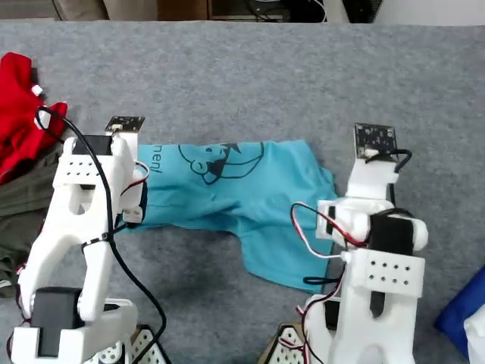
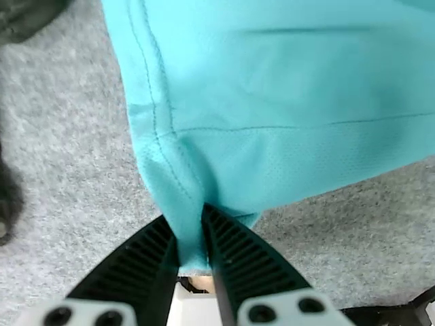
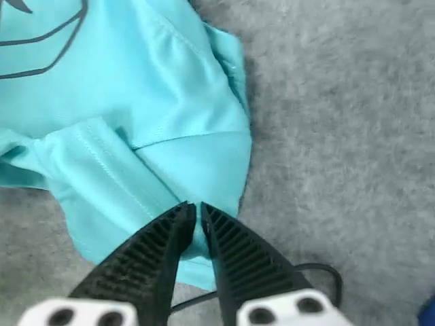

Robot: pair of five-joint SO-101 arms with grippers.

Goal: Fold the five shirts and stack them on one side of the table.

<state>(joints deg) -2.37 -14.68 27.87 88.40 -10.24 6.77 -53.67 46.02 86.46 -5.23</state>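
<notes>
A teal shirt (image 1: pixel 227 189) with a dark print lies crumpled across the middle of the grey table (image 1: pixel 265 76), one part trailing toward the front. My left gripper (image 2: pixel 192 221) is at the shirt's left end, shut on a pinched fold of its hem (image 2: pixel 170 170). At the right side of the shirt (image 3: pixel 136 115), my right gripper (image 3: pixel 197 212) is shut on the teal fabric near its edge. In the high view both arms stand over the shirt's two ends and hide their own fingertips.
A red shirt (image 1: pixel 19 114) and a dark olive one (image 1: pixel 19 205) are heaped at the table's left edge. A blue cloth (image 1: pixel 466 307) shows at the front right corner. Bare grey felt stretches behind the teal shirt.
</notes>
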